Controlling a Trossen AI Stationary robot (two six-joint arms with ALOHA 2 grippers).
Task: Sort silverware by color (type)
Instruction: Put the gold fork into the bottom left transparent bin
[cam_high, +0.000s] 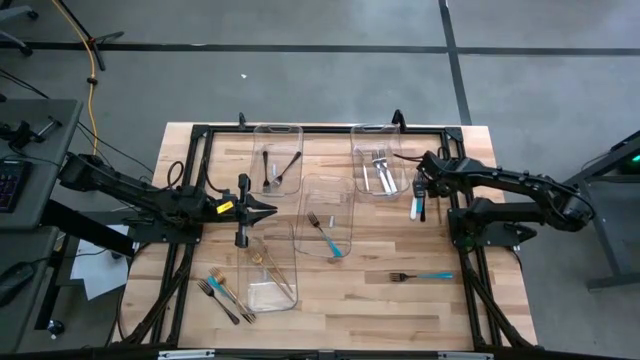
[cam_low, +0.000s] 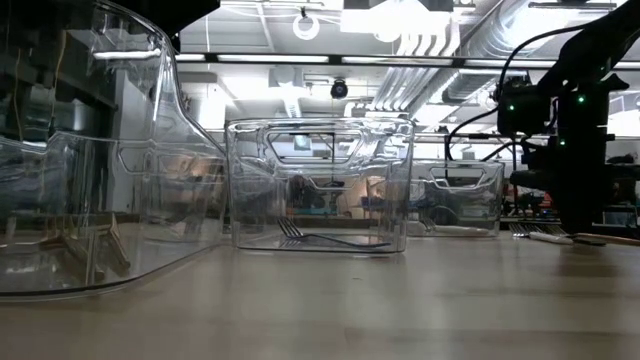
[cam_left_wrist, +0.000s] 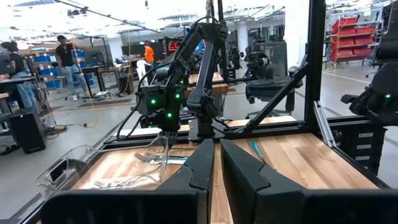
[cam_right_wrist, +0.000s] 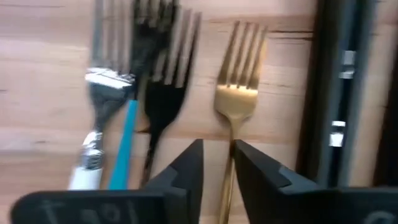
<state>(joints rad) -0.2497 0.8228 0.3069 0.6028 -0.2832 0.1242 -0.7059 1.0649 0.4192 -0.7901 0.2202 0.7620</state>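
High view: the left gripper (cam_high: 270, 210) hung at frame centre-left over the tabletop (cam_high: 500, 300), jaws nearly closed on nothing; the right gripper (cam_high: 418, 203) stood right of centre beside the upper-right bin (cam_high: 379, 160). A teal-handled fork (cam_high: 421, 275) lay lower right. Low view: a fork (cam_low: 330, 238) rested inside the centre bin (cam_low: 320, 185). Right wrist view: jaws slightly parted, empty, above a gold fork (cam_right_wrist: 237, 99), black fork (cam_right_wrist: 163, 93) and teal handle (cam_right_wrist: 123, 143).
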